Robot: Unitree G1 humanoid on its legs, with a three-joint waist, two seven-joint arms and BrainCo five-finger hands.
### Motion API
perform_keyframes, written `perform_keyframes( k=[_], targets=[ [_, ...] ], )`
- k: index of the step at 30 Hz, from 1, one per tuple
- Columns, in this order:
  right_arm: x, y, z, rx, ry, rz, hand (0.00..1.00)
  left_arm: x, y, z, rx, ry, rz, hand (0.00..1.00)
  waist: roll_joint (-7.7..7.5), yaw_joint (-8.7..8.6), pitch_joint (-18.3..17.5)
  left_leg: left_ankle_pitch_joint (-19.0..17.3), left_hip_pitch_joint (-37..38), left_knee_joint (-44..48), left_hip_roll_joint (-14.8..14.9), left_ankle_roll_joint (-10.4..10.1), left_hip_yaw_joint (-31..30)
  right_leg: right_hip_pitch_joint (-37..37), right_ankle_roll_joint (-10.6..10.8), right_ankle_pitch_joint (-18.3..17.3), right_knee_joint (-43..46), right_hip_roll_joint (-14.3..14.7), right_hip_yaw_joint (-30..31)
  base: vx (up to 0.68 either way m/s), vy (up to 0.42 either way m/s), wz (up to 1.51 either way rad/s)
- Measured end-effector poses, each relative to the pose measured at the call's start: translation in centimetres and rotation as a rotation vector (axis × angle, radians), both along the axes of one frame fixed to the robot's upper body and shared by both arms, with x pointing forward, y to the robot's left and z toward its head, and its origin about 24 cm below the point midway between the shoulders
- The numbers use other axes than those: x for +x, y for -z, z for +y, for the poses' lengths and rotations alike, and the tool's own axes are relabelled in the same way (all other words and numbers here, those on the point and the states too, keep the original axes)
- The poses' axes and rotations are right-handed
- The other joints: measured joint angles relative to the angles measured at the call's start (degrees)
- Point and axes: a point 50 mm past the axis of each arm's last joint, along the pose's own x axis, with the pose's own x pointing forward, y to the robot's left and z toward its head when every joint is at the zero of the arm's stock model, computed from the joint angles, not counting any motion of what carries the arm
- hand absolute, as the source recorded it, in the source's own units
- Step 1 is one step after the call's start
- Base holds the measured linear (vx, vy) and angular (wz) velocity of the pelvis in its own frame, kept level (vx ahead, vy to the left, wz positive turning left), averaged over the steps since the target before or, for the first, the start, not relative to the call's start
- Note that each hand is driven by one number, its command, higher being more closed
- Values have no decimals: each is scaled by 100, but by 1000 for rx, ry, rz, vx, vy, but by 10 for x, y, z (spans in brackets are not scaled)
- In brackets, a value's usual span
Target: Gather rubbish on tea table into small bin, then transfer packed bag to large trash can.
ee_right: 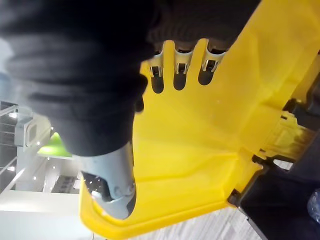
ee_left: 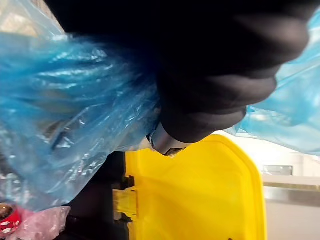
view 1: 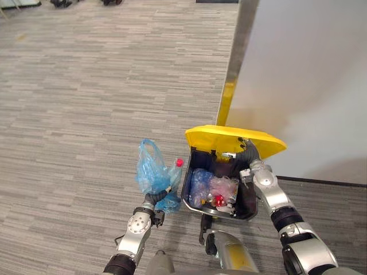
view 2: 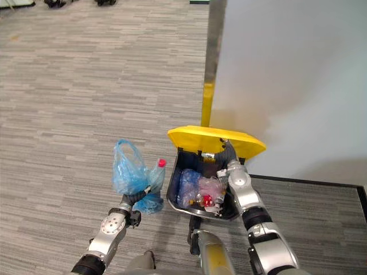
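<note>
A black large trash can (view 1: 250,200) stands on the floor with its yellow lid (view 1: 226,139) raised. My right hand (view 1: 250,154) rests under the lid with straight fingers (ee_right: 175,65) against the yellow surface, holding it up. Inside the can lie a blue bag (view 1: 199,184) and a pink bag (view 1: 225,187) of rubbish. Just left of the can, my left hand (view 1: 153,200) is shut on the neck of a packed blue plastic bag (view 1: 150,169). A bottle with a red cap (view 1: 179,162) pokes out of it. The bag (ee_left: 65,115) hangs beside the can's rim, outside it.
A white wall (view 1: 304,74) rises directly behind the can, with a metal corner post marked yellow (view 1: 227,98) and a dark skirting strip (view 1: 321,182). Grey striped carpet (view 1: 86,103) stretches to the left and far side.
</note>
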Motion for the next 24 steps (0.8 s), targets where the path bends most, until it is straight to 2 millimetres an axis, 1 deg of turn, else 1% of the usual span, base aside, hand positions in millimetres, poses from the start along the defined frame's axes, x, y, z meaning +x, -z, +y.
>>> perform_keyframes(
  k=[2,3,4,5,6,7,8,9,10,11,12,13,15,17,19,21,23,24],
  targets=[
    [3,-6,-4,-15,4,-17,0,0,-2,0,3,17,-10,100,-44,-69,54,17,88,-316,-102,-11,-69,68,64,41,-293,47,120,-126,-65,-6],
    [6,-11,-7,-27,7,-30,0,1,-6,-2,-8,33,-23,100,-70,-52,110,22,146,-428,-176,-23,-144,114,88,58,-482,80,165,-122,-63,-22],
    [11,-17,-8,-34,9,-41,0,2,-11,-5,-11,61,-44,100,-66,-53,119,-8,47,-317,-214,-9,-284,120,176,30,-651,139,137,-127,-69,-33],
    [13,-22,-9,-39,7,-55,0,3,-13,-9,-17,78,-57,100,53,11,143,5,9,-346,-74,109,-426,81,562,-235,-588,214,21,-124,-113,-40],
    [18,-32,-12,-49,19,-88,0,9,-21,-19,-37,104,-95,100,238,73,328,46,-17,-391,195,57,-343,-478,-190,-416,1237,192,418,-61,-101,37],
    [18,-31,-13,-52,28,-83,0,11,-28,-20,-32,131,-123,100,-130,-206,359,150,4,-396,-189,-117,-490,-215,-12,-724,1452,-243,1199,-12,-131,50],
    [21,-34,-15,-60,30,-86,0,12,-31,-25,-50,135,-139,100,-113,-183,427,127,-6,-222,-184,-214,-535,-209,-227,-409,1346,-346,997,28,-93,48],
    [25,-37,-16,-62,40,-86,0,11,-33,-33,-68,163,-147,100,30,-93,427,133,-161,82,-236,-219,-568,-163,-151,-307,1040,-271,866,33,-96,-21],
    [26,-37,-16,-63,40,-82,0,11,-35,-37,-70,178,-155,100,32,-74,426,142,-147,116,-316,-199,-554,-148,-168,-197,912,-273,813,34,-83,-18],
    [26,-36,-15,-59,41,-79,0,12,-41,-42,-74,199,-179,100,-2,-118,448,96,-132,75,-480,-79,-480,-116,-262,-17,777,-264,740,45,-75,1],
    [25,-33,-15,-61,41,-70,0,14,-44,-45,-75,217,-194,100,-32,-112,467,115,-91,-13,-454,-106,-473,-87,-355,52,738,-258,700,46,-67,10],
    [25,-32,-16,-64,45,-63,0,16,-50,-53,-90,248,-213,100,-34,-119,468,121,-80,-1,-445,-112,-481,-46,-391,86,689,-257,666,26,-32,5],
    [26,-32,-12,-75,29,-62,0,18,-59,-60,-104,274,-255,100,-34,-168,468,131,-93,-2,-450,-110,-471,4,-404,188,569,-257,657,-9,16,-1],
    [27,-33,-10,-84,26,-64,0,21,-66,-67,-106,305,-284,100,-36,-191,468,183,-141,8,-460,-79,-430,25,-343,267,449,-263,675,-22,28,-4],
    [30,-36,-5,-90,16,-75,0,25,-74,-77,-102,333,-317,100,-50,-179,477,253,-198,-7,-519,-8,-290,32,-265,468,240,-272,808,-49,72,-19],
    [32,-39,-1,-99,1,-81,0,30,-77,-81,-80,335,-335,100,-54,-192,479,288,-303,-3,-566,26,-275,40,-230,591,93,-301,815,-51,56,-8],
    [33,-40,0,-102,-3,-82,0,37,-80,-82,-51,326,-348,100,-92,-211,504,310,-329,1,-583,38,-268,83,-205,689,-46,-306,833,-40,45,0],
    [33,-40,2,-99,-6,-82,0,42,-82,-82,-41,317,-357,100,-146,-211,536,319,-336,6,-583,36,-270,94,-211,709,-69,-307,854,0,0,0]
  ],
)
